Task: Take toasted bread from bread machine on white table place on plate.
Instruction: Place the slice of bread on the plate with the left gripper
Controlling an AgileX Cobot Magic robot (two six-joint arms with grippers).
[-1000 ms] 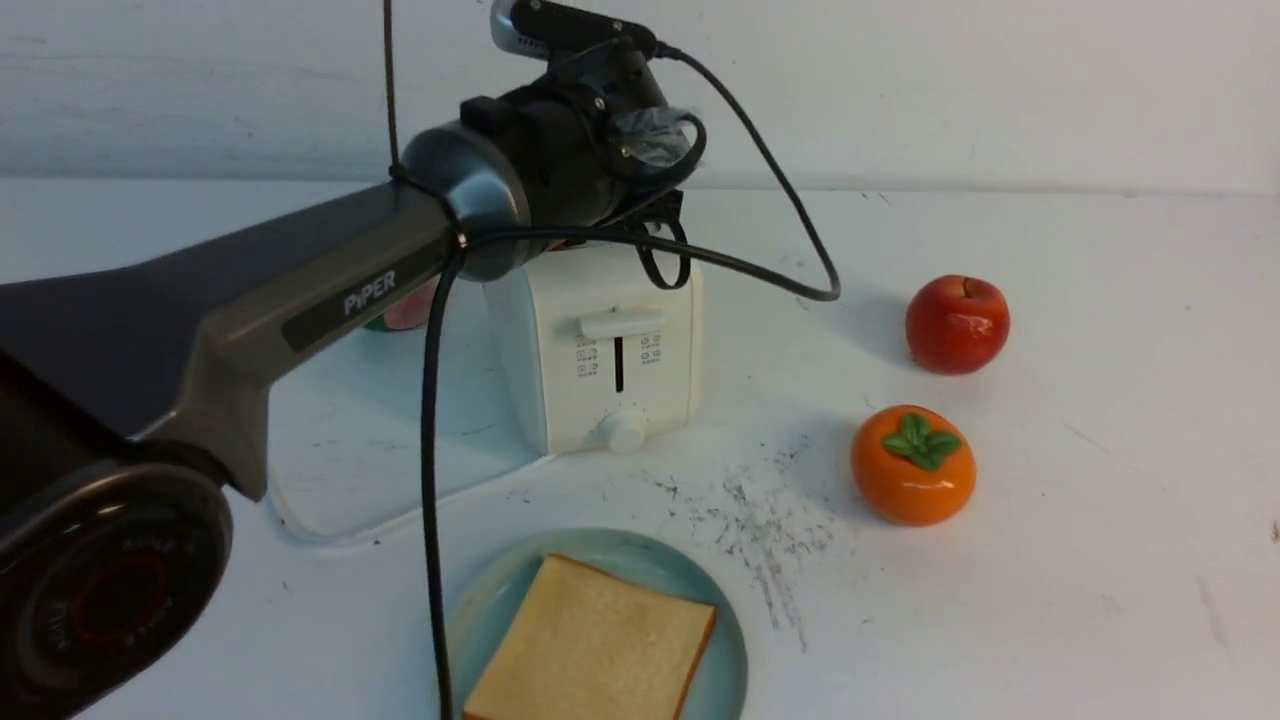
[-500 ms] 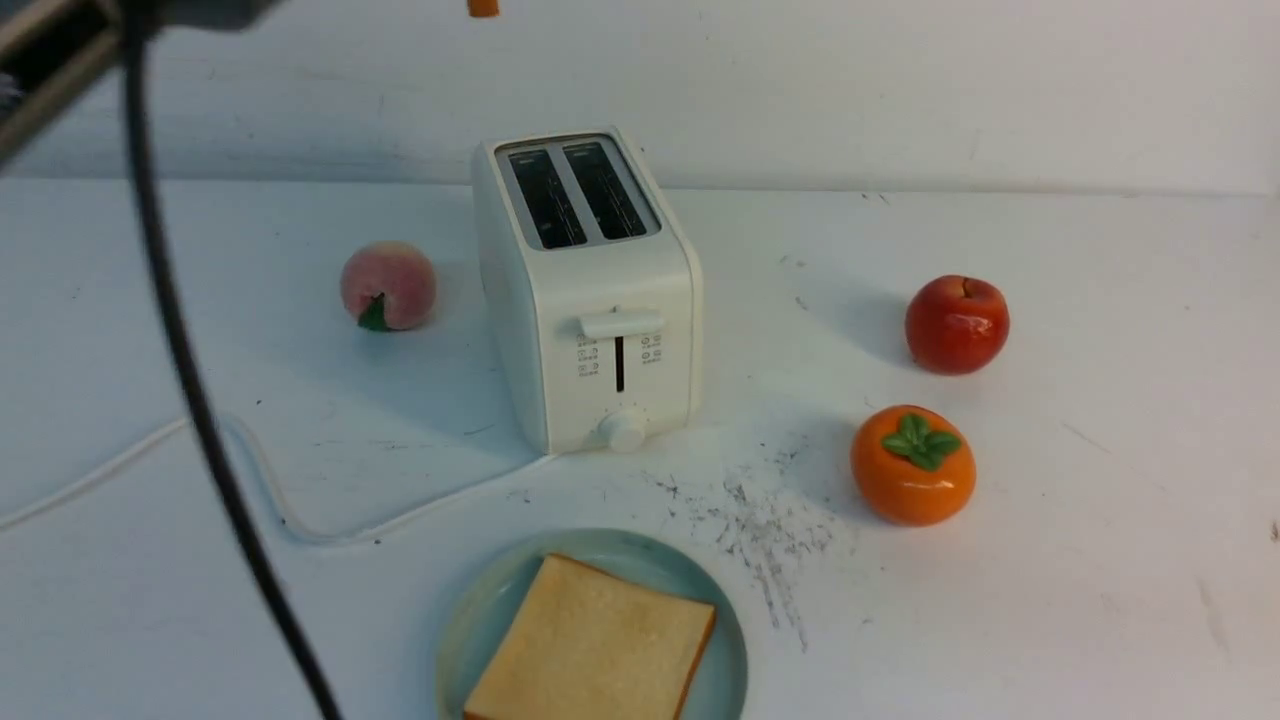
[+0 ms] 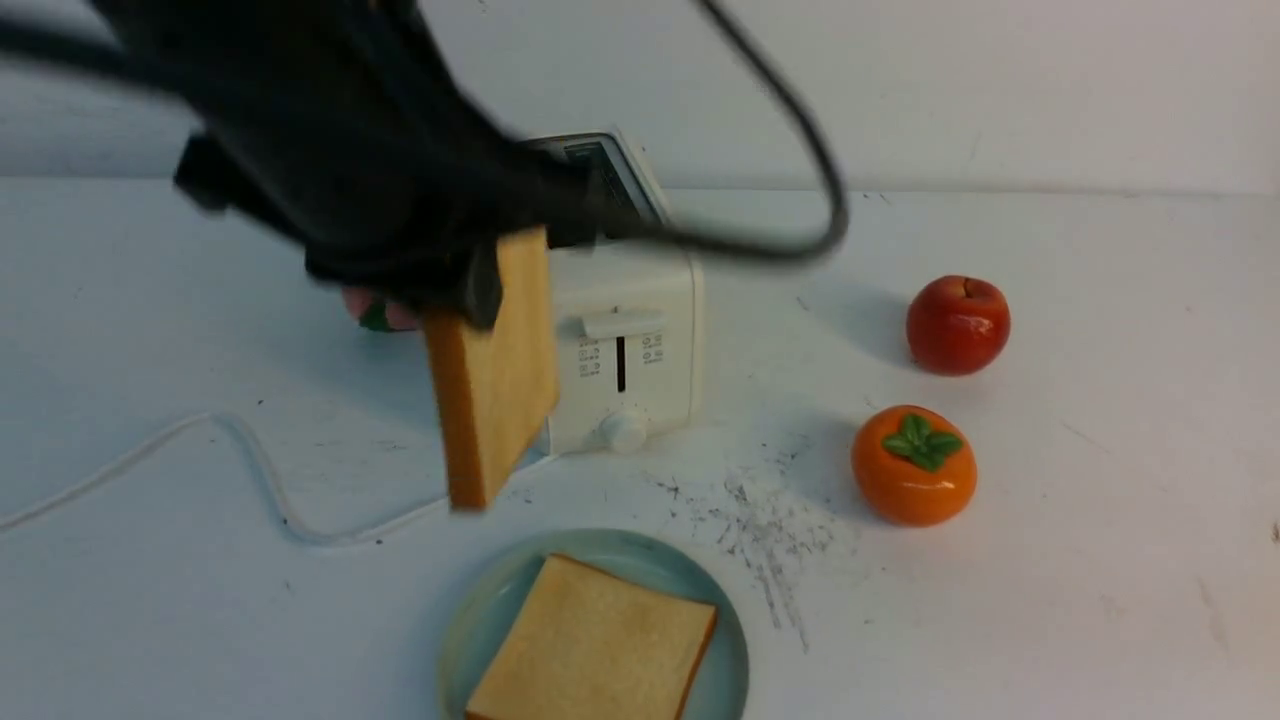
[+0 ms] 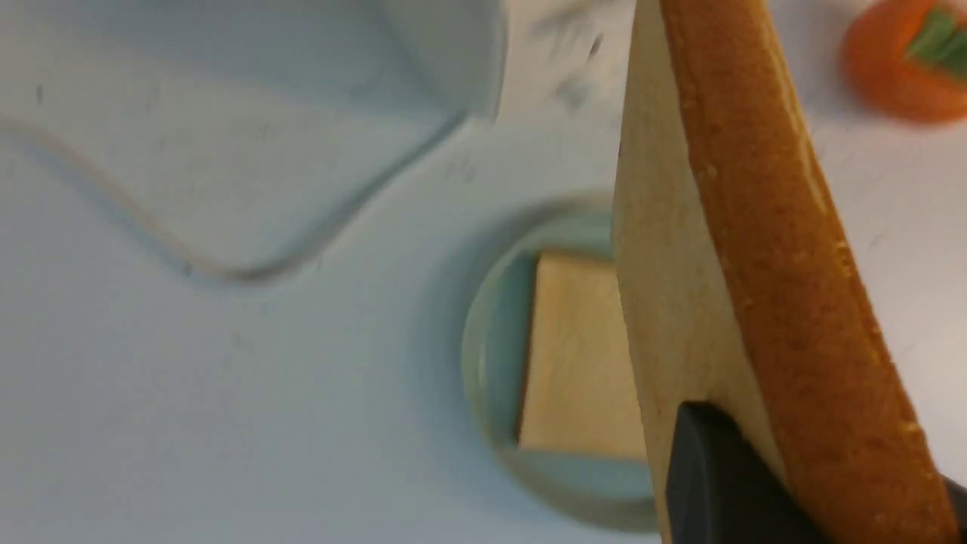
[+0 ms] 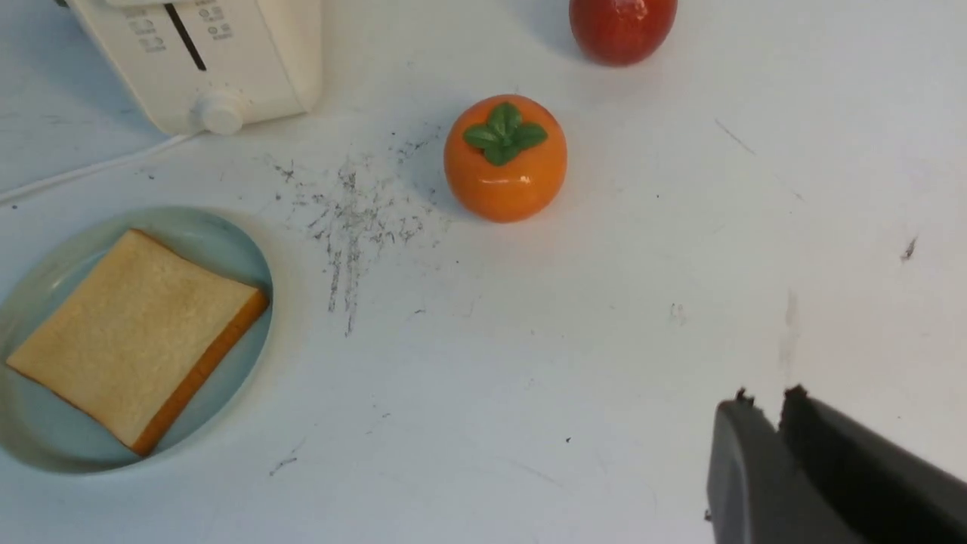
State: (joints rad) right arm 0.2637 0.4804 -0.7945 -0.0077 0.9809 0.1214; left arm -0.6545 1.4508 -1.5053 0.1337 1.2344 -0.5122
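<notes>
My left gripper (image 3: 478, 292) is shut on a slice of toasted bread (image 3: 492, 372), which hangs upright and edge-on in front of the bread machine (image 3: 625, 340), above the white table (image 3: 1050, 560). In the left wrist view the held slice (image 4: 755, 257) fills the right side, with a black finger (image 4: 718, 483) pressed on its pale face. A second slice (image 3: 592, 645) lies flat on the plate (image 3: 480, 610), below and right of the held one. My right gripper (image 5: 764, 396) hovers shut and empty over bare table, right of the plate (image 5: 38, 446).
A red apple (image 3: 957, 324) and an orange persimmon (image 3: 913, 465) stand right of the bread machine. A peach (image 3: 385, 315) peeks out behind the left arm. The white cord (image 3: 250, 460) trails left across the table. Dark scuffs (image 3: 760, 520) mark the table.
The left arm went from over the bread machine up out of view with a slice, then came down in front of it, holding the slice above the plate's far left side.
</notes>
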